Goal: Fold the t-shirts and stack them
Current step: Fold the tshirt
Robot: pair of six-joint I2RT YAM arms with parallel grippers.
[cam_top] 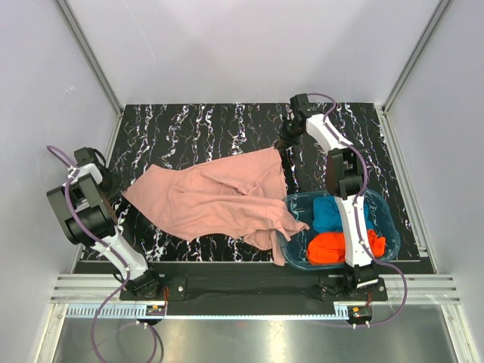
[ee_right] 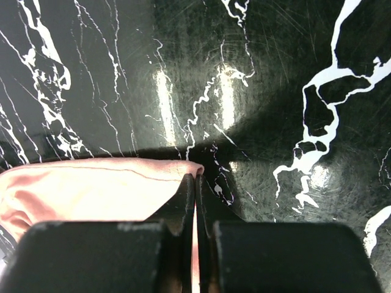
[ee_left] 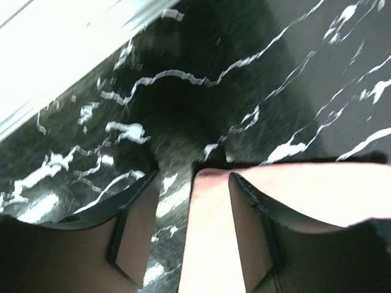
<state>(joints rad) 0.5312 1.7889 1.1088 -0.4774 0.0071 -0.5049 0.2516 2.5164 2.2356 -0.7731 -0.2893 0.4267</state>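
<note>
The dusty-pink t-shirt [cam_top: 219, 200] lies spread and wrinkled on the black marble table [cam_top: 189, 132], with one edge draped over the tub's rim. My right gripper [cam_top: 284, 148] is at its far right corner. In the right wrist view that gripper [ee_right: 195, 178] is shut on the shirt's hem [ee_right: 91, 189]. At the shirt's left corner, my left gripper [ee_left: 194, 177] stands open. A strip of pink cloth [ee_left: 208, 244] lies between its fingers, close to the right finger [ee_left: 256, 232]. The blue t-shirt [cam_top: 329, 212] and the orange-red t-shirt [cam_top: 329, 248] lie bundled in the tub.
A translucent blue tub [cam_top: 387, 221] stands at the near right, beside the right arm's base. White walls and metal posts enclose the table on three sides. A metal rail [cam_top: 242, 291] runs along the near edge.
</note>
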